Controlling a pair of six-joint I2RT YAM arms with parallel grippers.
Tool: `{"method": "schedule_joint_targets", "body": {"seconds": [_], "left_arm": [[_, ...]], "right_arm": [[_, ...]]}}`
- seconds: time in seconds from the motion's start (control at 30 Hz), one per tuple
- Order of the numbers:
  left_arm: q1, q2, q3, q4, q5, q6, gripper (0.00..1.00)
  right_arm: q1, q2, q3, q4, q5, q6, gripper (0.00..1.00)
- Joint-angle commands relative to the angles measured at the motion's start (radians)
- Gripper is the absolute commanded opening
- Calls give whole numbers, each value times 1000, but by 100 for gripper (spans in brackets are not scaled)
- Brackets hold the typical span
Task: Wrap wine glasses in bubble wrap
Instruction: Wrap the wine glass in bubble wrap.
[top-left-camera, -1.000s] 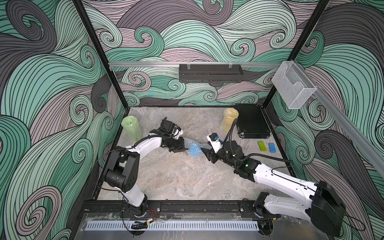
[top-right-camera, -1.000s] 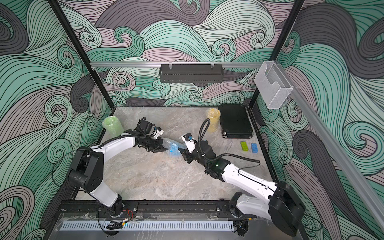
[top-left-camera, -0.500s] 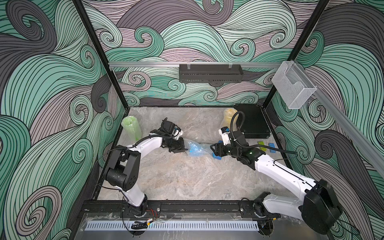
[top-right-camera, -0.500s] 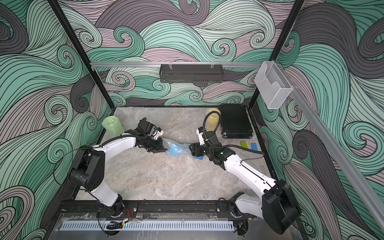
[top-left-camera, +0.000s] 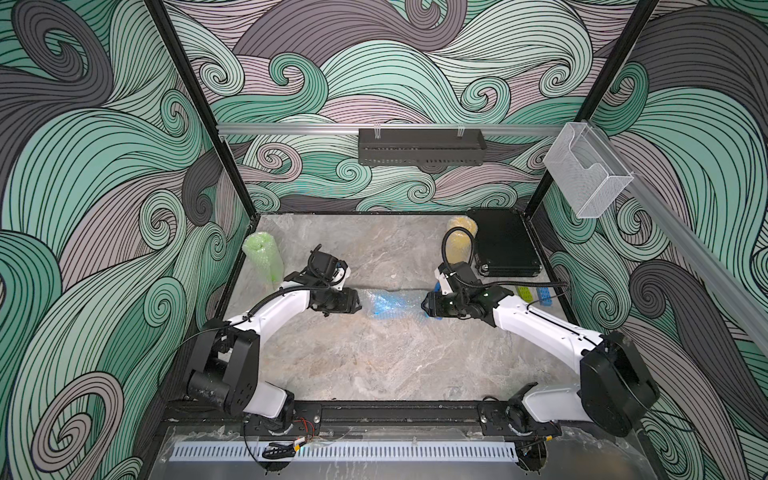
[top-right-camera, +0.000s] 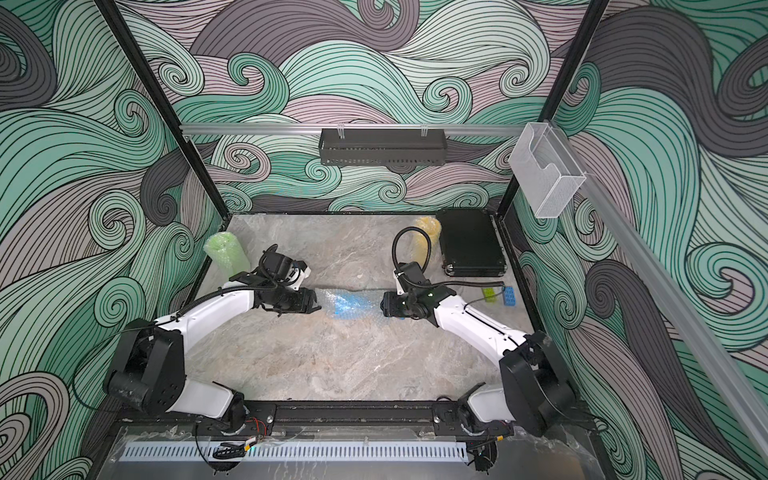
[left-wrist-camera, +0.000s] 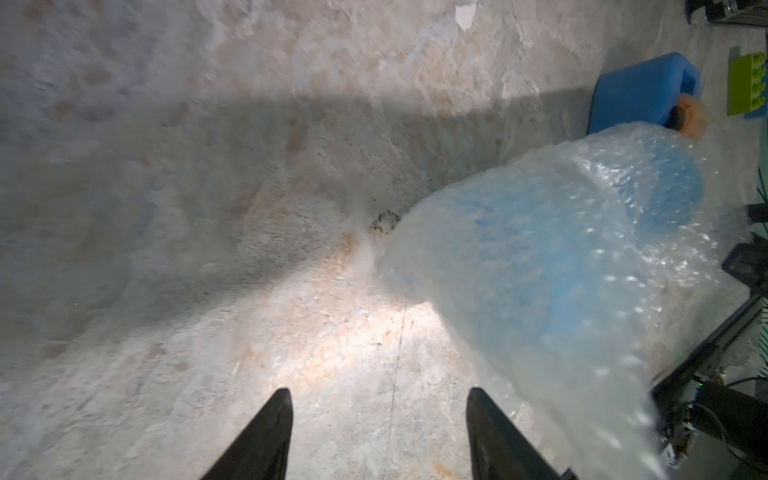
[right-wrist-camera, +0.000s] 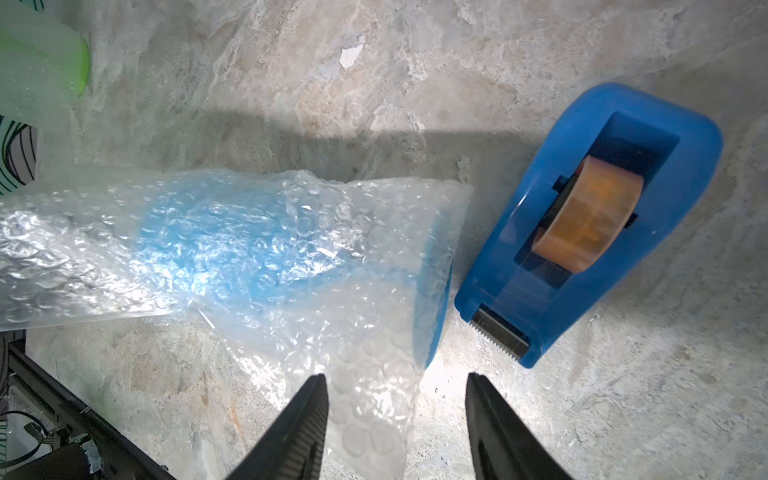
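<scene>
The blue wine glass (top-left-camera: 384, 303) (top-right-camera: 347, 305) lies on its side mid-table, rolled in bubble wrap (right-wrist-camera: 374, 399). My left gripper (top-left-camera: 357, 301) (top-right-camera: 316, 301) (left-wrist-camera: 379, 392) stands open at the roll's left end, with only bare table between its fingers and the wrapped glass (left-wrist-camera: 540, 257) beside one of them. My right gripper (top-left-camera: 424, 305) (top-right-camera: 383, 307) (right-wrist-camera: 395, 376) is open at the right end. A loose flap of wrap lies between its jaws, unpinched, and the glass (right-wrist-camera: 232, 245) shows blue through the wrap. The wrapped green glass (top-left-camera: 262, 257) stands back left and the wrapped yellow glass (top-left-camera: 459, 241) back right.
A blue tape dispenser (right-wrist-camera: 594, 220) (left-wrist-camera: 640, 95) sits right beside the roll's right end. A black case (top-left-camera: 505, 245) lies at the back right, with a green brick (top-left-camera: 525, 295) and a blue brick (top-left-camera: 544, 296) in front of it near the right wall.
My left gripper has opened and let go of the roll's left end. My right arm has come down lower at the roll's right end, beside the dispenser.
</scene>
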Motion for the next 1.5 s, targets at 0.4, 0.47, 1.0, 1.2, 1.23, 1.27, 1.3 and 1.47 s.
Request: {"method": "schedule_joint_targets", "body": {"seconds": [0.4, 0.47, 1.0, 1.2, 1.23, 1.27, 1.3, 1.47], "left_arm": [[58, -139, 102, -133, -13, 141, 65], [60, -129, 143, -150, -9, 142, 65], [29, 69, 180, -74, 111, 122, 59], [37, -8, 246, -134, 103, 138, 60], [46, -47, 258, -144, 102, 143, 62], [56, -74, 267, -149, 102, 146, 63], [69, -101, 277, -154, 103, 148, 64], [150, -192, 352, -181, 114, 131, 69]], "right_arm": [[33, 167, 140, -129, 118, -7, 41], [37, 191, 150, -132, 119, -8, 40], [42, 247, 170, -116, 118, -30, 12], [26, 212, 172, -87, 47, -45, 1], [17, 202, 170, -78, 21, -44, 1], [7, 192, 168, -66, -5, -44, 0], [-4, 181, 164, -52, -40, -43, 0], [-81, 126, 97, 143, -297, 7, 0]]}}
